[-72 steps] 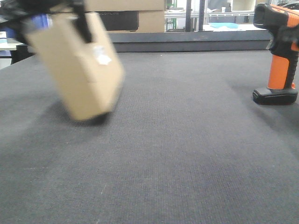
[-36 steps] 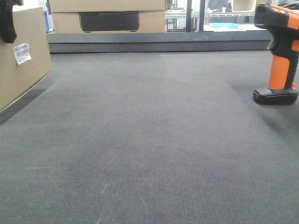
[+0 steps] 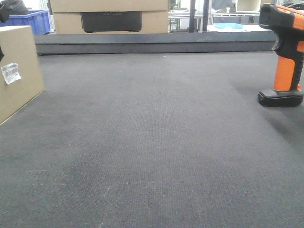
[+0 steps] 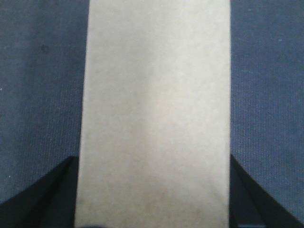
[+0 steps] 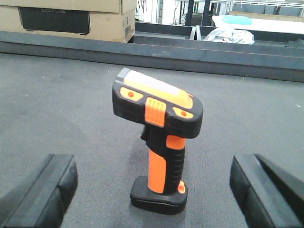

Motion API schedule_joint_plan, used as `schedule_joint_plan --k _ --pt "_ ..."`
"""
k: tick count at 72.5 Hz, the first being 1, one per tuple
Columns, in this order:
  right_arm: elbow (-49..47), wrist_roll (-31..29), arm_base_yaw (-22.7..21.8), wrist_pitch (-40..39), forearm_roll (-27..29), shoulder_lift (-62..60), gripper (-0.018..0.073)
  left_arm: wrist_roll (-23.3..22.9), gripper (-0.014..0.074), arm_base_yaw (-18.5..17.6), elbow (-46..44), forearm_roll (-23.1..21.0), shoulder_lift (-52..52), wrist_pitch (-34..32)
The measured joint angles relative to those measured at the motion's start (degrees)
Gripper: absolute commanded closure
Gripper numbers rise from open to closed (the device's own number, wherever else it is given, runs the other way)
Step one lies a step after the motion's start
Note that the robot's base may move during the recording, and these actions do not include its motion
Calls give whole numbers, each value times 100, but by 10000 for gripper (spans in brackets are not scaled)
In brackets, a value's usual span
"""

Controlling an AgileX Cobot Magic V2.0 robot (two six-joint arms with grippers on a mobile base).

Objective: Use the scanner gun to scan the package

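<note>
Two black fingers (image 5: 40, 192) of the right gripper (image 5: 156, 190) frame the bottom corners of the right wrist view, set wide apart with nothing between them. Just beyond them the scanner (image 5: 159, 142) stands upright on its flat black foot on the dark grey mat (image 5: 61, 104), clear of both fingers, its black and orange head tipped toward the lower right. Behind it runs a low dark ledge (image 5: 95, 50), and past that sit a big carton (image 5: 71, 19) with a black panel and some shelving.

From the left wrist view, the left gripper (image 4: 152, 209) has its dark fingers (image 4: 50, 194) pressed against the two long sides of the box (image 4: 154, 114), so the jaws are closed on it; a plain tan face fills the middle of the view, with mat on either side.

From the front view, the box (image 3: 16, 71) sits at the far left edge, its lower edge meeting the mat, with a small white sticker (image 3: 10, 72) on the face toward the camera. The scanner (image 3: 282, 52) stands at the far right edge, well apart from the box, with open mat between them. At the back are the ledge, the carton (image 3: 109, 16) and a blue bin (image 3: 33, 21).
</note>
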Motion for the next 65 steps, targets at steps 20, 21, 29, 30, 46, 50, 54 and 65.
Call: schedule_joint_plan --k 20,21,29,30,46,50,54,65 --pt "0 0 0 11 -10 0 -2 76 592 0 24 -26 -10 -75" --pt "0 0 0 11 -10 0 -2 76 552 0 23 -37 -10 -74" --pt "0 0 0 11 -10 0 -2 76 255 0 23 -37 -10 -97" --pt "0 0 0 11 -10 0 -2 76 221 0 23 -37 -10 -97" --pt "0 0 0 11 -10 0 -2 76 25 0 23 -77 -10 -158" --pt "0 0 0 11 -10 0 -2 76 62 0 23 -77 -10 -158" --pt "0 0 0 11 -10 0 -2 76 95 0 23 -77 -10 -158" --pt "0 0 0 32 -10 0 -2 76 133 0 50 -66 -151 -158"
